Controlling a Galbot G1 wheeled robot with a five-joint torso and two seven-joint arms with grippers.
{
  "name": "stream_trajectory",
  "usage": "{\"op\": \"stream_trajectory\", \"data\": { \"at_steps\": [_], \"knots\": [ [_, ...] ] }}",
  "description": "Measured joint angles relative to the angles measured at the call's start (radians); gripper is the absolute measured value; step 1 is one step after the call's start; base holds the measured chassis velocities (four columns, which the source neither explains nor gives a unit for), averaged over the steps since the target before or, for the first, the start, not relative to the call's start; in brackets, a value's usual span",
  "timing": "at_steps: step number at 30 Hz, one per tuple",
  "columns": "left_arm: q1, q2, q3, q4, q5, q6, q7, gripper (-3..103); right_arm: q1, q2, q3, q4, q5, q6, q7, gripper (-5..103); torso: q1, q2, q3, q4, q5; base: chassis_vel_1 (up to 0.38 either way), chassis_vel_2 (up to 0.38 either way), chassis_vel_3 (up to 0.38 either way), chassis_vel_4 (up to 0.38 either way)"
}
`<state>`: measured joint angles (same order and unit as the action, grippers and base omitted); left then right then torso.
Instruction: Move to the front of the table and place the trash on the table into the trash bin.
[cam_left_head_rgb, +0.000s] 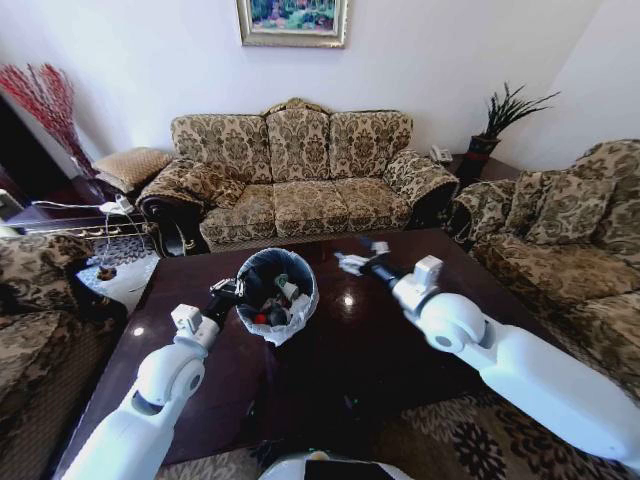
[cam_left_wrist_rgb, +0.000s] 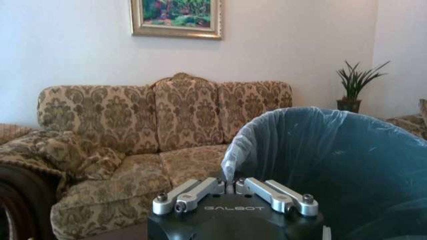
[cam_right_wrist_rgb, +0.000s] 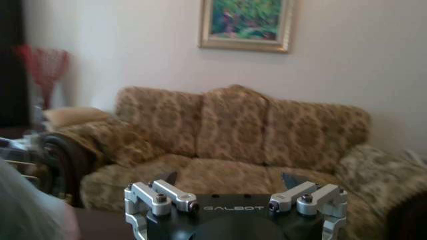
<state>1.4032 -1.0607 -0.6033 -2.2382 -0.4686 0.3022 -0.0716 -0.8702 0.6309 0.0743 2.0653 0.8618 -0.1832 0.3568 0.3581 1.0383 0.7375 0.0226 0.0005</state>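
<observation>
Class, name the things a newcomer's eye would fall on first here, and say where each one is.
The trash bin stands on the dark glossy table, with trash inside it. The left gripper is shut on the bin's bag-lined rim, while the right gripper hovers open over the table to the bin's right. A patterned sofa sits behind.

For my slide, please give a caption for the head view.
Left hand shut on the trash bin rim atop the table; right hand open nearby.
</observation>
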Motion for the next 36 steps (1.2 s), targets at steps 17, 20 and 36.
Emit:
{"op": "stream_trajectory", "data": {
  "at_steps": [17, 20, 36],
  "knots": [
    [0.03, -0.03, -0.004, -0.025, -0.001, -0.021, -0.011, 3, -0.58, 0.314, 0.645, -0.08, -0.247, 0.026, -0.294, 100, 0.0, 0.0, 0.0, 0.0004, -0.0006, 0.0, 0.0, 0.0, 0.0],
    [0.033, -0.03, -0.005, -0.029, -0.001, -0.021, -0.014, 3, -0.584, 0.321, 0.651, -0.08, -0.25, 0.026, -0.303, 100, 0.0, 0.0, 0.0, 0.0003, -0.0005, 0.0, 0.0, 0.0, 0.0],
    [0.061, -0.053, -0.02, -0.056, 0.055, -0.038, -0.028, 3, -0.565, 0.333, 0.621, -0.073, -0.267, 0.001, -0.321, 100, 0.0, 0.0, 0.0, 0.0, 0.0, -0.155, -0.146, 0.15, 0.144]
  ]
}}
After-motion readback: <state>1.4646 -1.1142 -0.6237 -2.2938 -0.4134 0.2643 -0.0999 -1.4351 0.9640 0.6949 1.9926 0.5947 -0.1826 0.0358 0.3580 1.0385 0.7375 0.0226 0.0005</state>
